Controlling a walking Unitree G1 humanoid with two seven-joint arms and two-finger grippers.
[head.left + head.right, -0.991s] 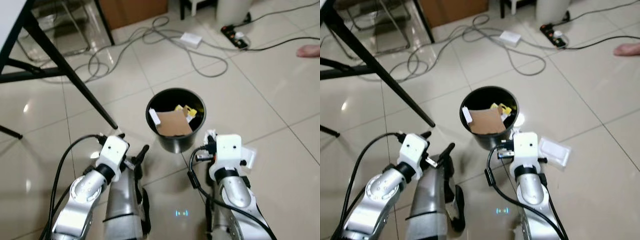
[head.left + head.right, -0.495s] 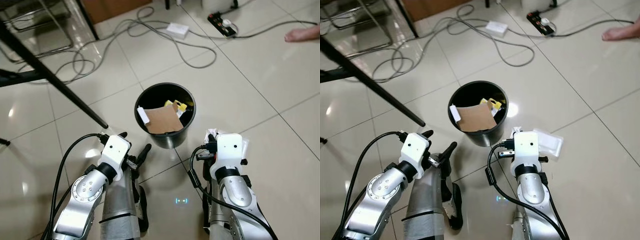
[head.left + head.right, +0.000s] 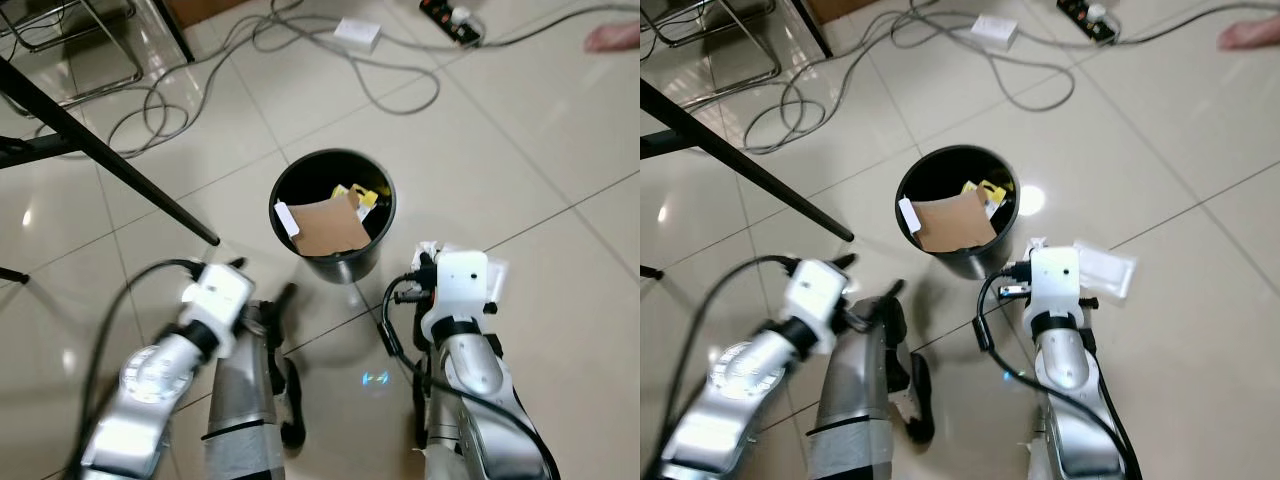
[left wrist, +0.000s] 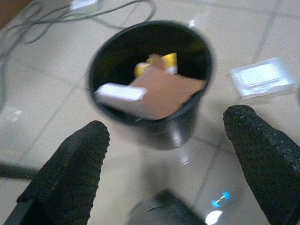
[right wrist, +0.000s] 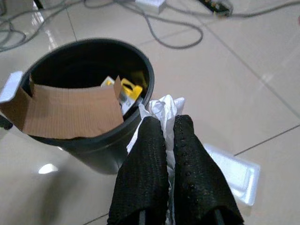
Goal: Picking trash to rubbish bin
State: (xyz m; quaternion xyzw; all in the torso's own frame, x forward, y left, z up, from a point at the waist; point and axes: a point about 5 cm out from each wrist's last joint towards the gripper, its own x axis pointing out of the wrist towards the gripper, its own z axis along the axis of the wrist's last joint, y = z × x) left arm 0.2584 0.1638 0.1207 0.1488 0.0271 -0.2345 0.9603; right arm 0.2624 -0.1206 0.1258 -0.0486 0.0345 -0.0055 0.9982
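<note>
On the glossy tile floor [image 3: 560, 180], my right gripper [image 5: 164, 129] pinches crumpled white paper [image 5: 164, 107] beside the black rubbish bin's [image 5: 145, 65] rim, ready to lift over it, my left gripper [image 4: 168, 154] spread wide and empty.

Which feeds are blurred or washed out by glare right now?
Both eye views: left arm smeared by motion, black bin sharp, ceiling-light glare beside it on the tiles. Left wrist view: soft all over. Right wrist view: crisp on the right gripper pinching white crumpled paper.

Glossy beige tile floor [image 3: 560, 160], grey cables [image 3: 300, 50]
</note>
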